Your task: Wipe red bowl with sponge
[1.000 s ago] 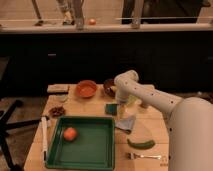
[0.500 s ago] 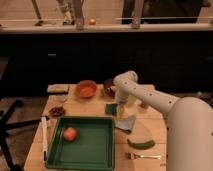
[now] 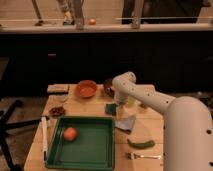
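My gripper [image 3: 119,102] hangs low over the wooden table [image 3: 95,106], just beside the flat, rectangular teal sponge [image 3: 110,109]. I cannot tell whether it is parted or closed. The round, smooth red bowl [image 3: 86,89] sits farther back, apart from the sponge. A rumpled grey cloth [image 3: 126,123] lies nearer.

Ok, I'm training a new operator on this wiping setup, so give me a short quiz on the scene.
1. True or false: the red bowl stands on the table beyond the green tray.
2. The tool hovers over the table closest to: A) the sponge, B) the fork, C) the red bowl.
3. What lies in the tray?
Key: 1 true; 2 A; 3 a round orange-red object.
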Controlling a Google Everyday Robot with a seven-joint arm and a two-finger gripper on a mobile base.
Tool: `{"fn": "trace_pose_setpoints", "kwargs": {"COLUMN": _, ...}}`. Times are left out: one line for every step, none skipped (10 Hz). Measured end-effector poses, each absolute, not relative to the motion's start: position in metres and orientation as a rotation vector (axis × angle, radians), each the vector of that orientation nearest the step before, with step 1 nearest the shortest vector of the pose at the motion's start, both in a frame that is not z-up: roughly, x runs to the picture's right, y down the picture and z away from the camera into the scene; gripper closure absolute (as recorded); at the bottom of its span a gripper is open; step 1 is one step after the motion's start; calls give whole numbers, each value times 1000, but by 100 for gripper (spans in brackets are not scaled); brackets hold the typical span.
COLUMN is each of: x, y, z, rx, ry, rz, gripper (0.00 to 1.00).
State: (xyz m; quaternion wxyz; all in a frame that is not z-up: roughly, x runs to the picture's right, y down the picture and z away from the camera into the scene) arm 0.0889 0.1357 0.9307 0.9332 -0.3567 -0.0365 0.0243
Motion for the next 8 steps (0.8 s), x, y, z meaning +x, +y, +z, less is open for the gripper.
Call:
{"fn": "trace_pose_setpoints", "kwargs": {"x": 90, "y": 137, "z": 930, "rx": -730, "ry": -73, "rz": 47, "gripper": 40}}
{"fn": "trace_pose_setpoints", "kwargs": {"x": 91, "y": 136, "z": 929, "rx": -726, "ry": -75, "rz": 47, "gripper": 50}}
{"fn": "trace_pose_setpoints", "kwargs": {"x": 90, "y": 136, "z": 928, "rx": -725, "ry": -78, "rz": 42, "gripper": 60}}
{"fn": "trace_pose_setpoints", "kwargs": {"x": 90, "y": 136, "z": 928, "rx": -723, "ry": -81, "rz": 39, "gripper": 68}}
{"fn": "trace_pose_setpoints", "kwargs": {"x": 91, "y": 136, "z": 926, "rx": -721, "ry": -84, "rz": 37, "gripper": 78}}
{"fn": "trace_pose_setpoints", "kwargs": {"x": 91, "y": 135, "z": 924, "rx": -719, "ry": -89, "rz": 34, "gripper": 81}}
{"fn": "trace_pose_setpoints", "kwargs": {"x": 91, "y": 133, "z": 921, "rx": -713, "ry": -94, "rz": 30, "gripper": 81}}
{"fn": "trace_pose_setpoints", "kwargs": {"x": 89, "y": 130, "z": 916, "rx": -704, "ry": -102, "rz": 21, "gripper": 81}}
